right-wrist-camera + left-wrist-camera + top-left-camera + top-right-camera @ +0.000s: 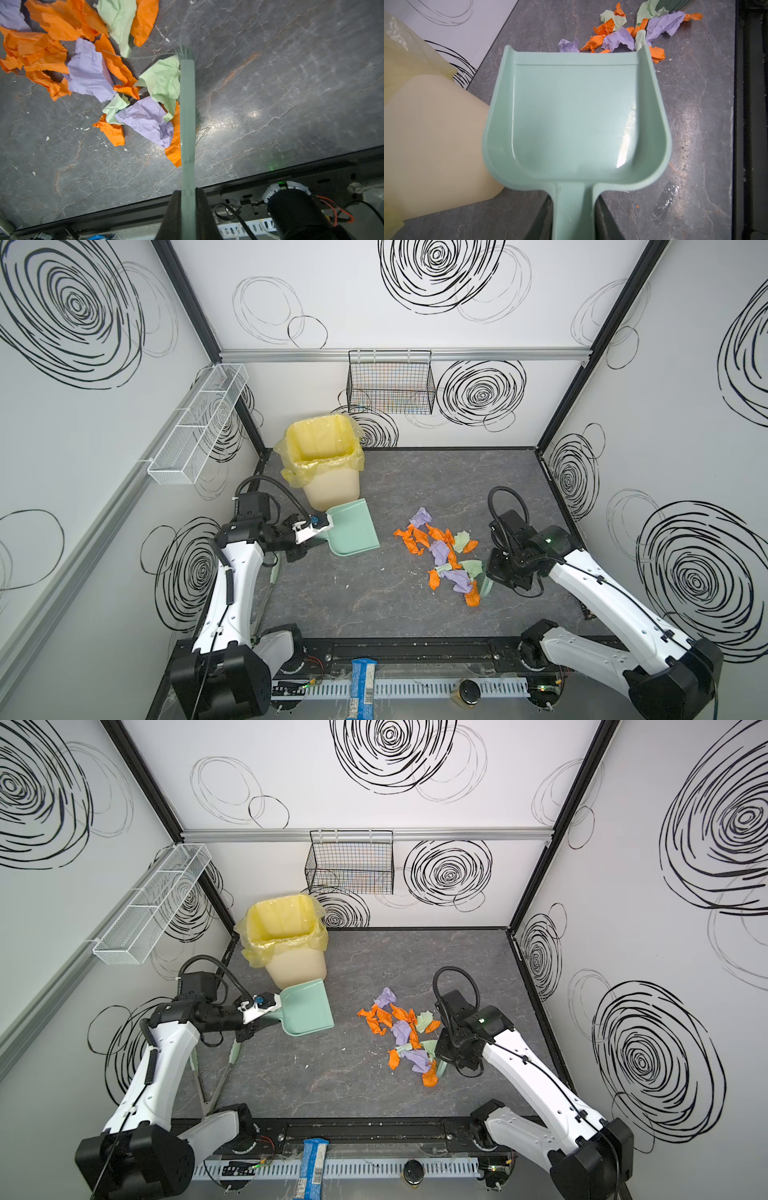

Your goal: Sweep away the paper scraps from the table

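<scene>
front rail: white slotted cable duct [415,689], a blue packet [363,680] lying across it, and a black-lidded jar [469,693] beside it.

table [374,597]: dark grey, pale veins, black frame edge.

tongs [220,1081]: metal, pale green tips, lying on the table at its near left, beside the left arm.

right tool [188,199]: closed on the handle of a mint-green brush [187,108]. the bristles are down on the table.

paper scraps [440,551]: orange, lilac and pale green crumpled pieces in one loose heap on the table, right of centre. the brush touches the heap's right edge, against a green and an orange piece. a few white crumbs lie near the heap.

left tool [573,218]: gripping the handle of a mint-green dustpan [353,529], a black finger [544,218] on each side. the dustpan's open mouth faces the heap, near it but apart. whether its lip touches the table cannot be told.

waste bin [332,485]: cream, with a yellow liner [291,472] folded over the rim. it stands upright at the far left of the table, just beside the dustpan.

left wall: white mesh basket [199,423].

back wall: black wire basket [390,385], hung from the rail.
</scene>
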